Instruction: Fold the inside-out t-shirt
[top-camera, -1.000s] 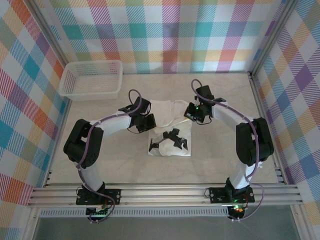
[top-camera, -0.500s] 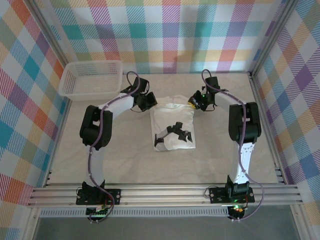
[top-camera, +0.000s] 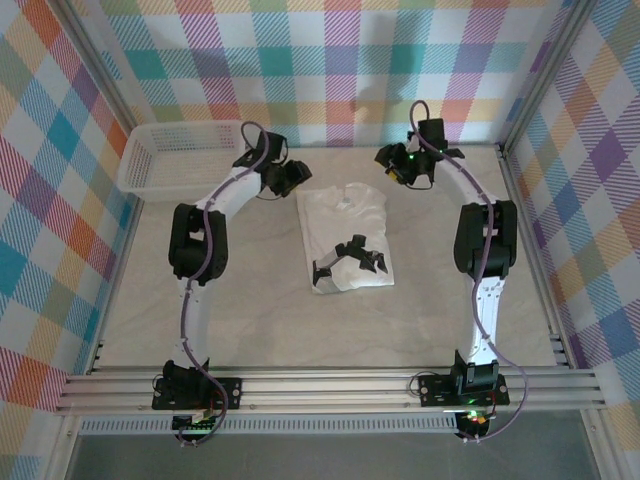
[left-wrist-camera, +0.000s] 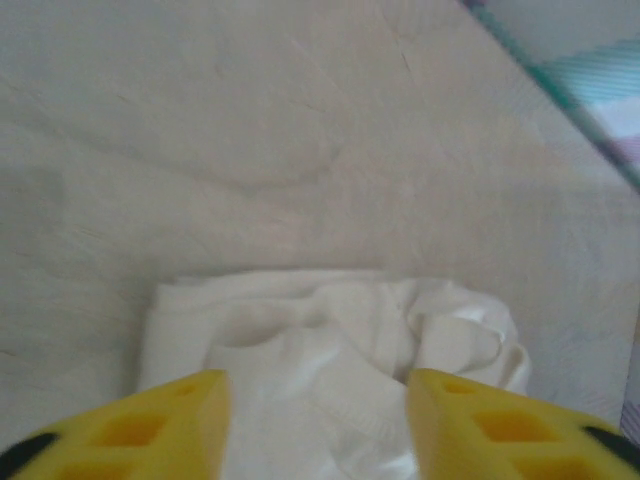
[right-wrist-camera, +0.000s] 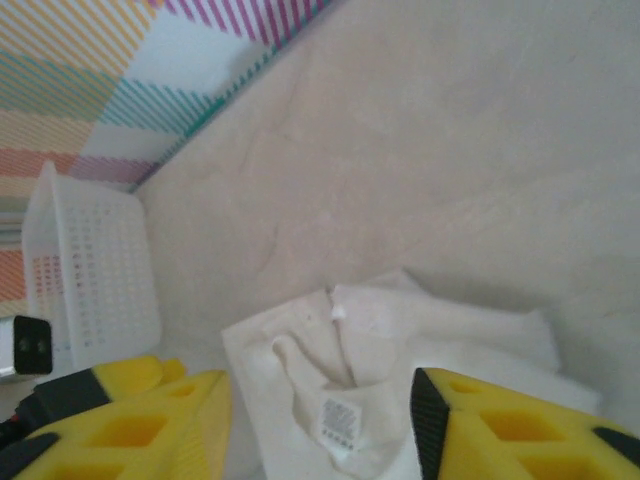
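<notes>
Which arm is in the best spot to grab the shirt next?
Probably left, narrowly. The left gripper hangs open with the far edge of the t-shirt centred between its fingers. The right gripper is open too, but it hangs a little higher over the table.

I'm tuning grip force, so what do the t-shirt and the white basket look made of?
The t-shirt looks like thin, matte white knit fabric, perhaps cotton: it lies in soft creases, with a sewn label at the neck. The basket looks like rigid white plastic: a moulded mesh of small holes. Its gloss is hard to judge.
</notes>
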